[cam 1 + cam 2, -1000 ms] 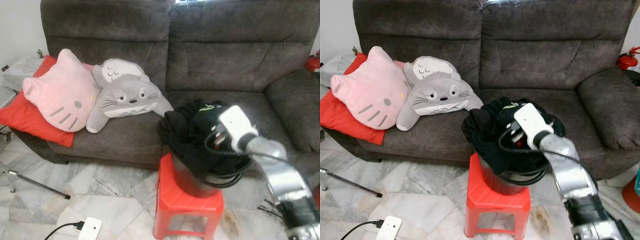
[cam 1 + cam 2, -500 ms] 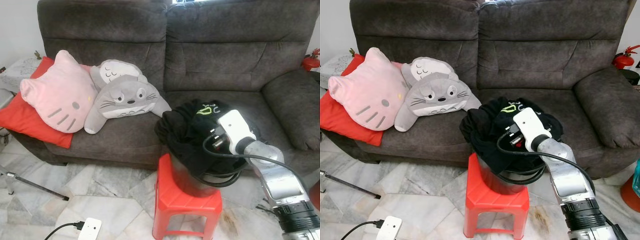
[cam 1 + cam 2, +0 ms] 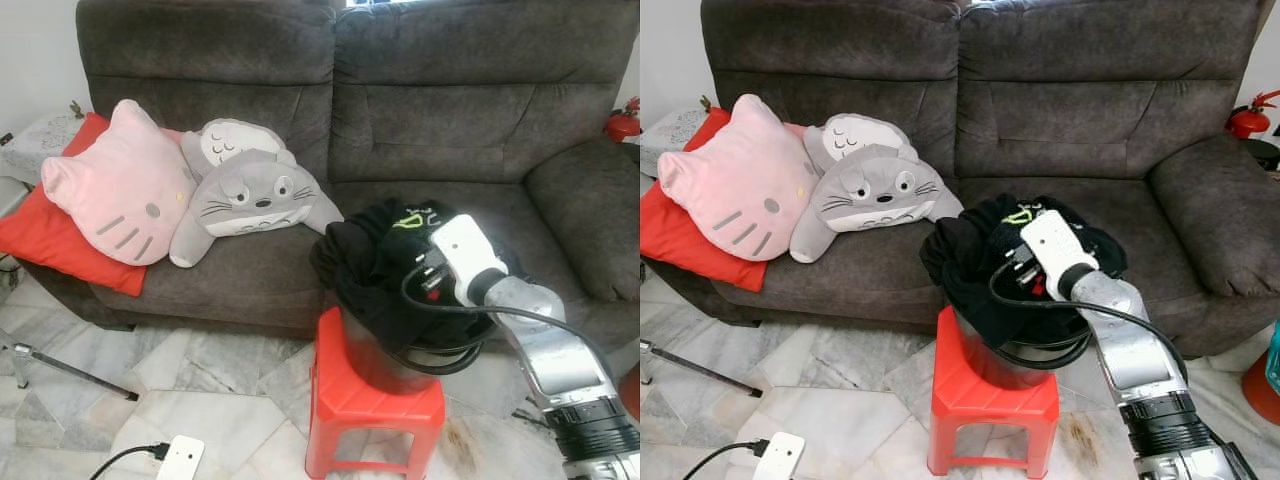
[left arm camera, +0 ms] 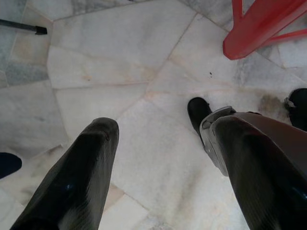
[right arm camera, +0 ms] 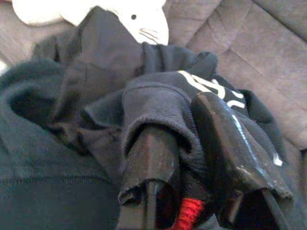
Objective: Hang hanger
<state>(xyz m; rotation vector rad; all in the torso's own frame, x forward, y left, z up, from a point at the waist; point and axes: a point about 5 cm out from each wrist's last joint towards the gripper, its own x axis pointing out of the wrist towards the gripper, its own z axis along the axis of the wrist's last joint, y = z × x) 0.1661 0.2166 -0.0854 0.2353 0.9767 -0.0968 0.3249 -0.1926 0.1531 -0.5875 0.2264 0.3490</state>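
Note:
A heap of black clothes (image 3: 375, 262) with a green print fills a metal bucket (image 3: 372, 362) standing on a red plastic stool (image 3: 372, 410) in front of the sofa. My right gripper (image 5: 180, 117) reaches into the top of the heap. In the right wrist view its black fingers (image 5: 225, 139) are shut on a fold of a black garment (image 5: 158, 100), which drapes over one finger. The white wrist (image 3: 462, 252) sits over the right side of the heap. My left gripper (image 4: 160, 127) hangs open over the marble floor, nothing between its fingers.
A dark grey sofa (image 3: 450, 110) stands behind the stool with a pink cat cushion (image 3: 125, 190), grey plush toys (image 3: 255, 190) and a red cushion (image 3: 45, 235) at its left. A white power adapter (image 3: 178, 458) and a tripod leg (image 3: 70, 372) lie on the floor at left.
The right forearm has barely moved and the wrist stays at the clothes heap. The whole view has shifted slightly with the camera.

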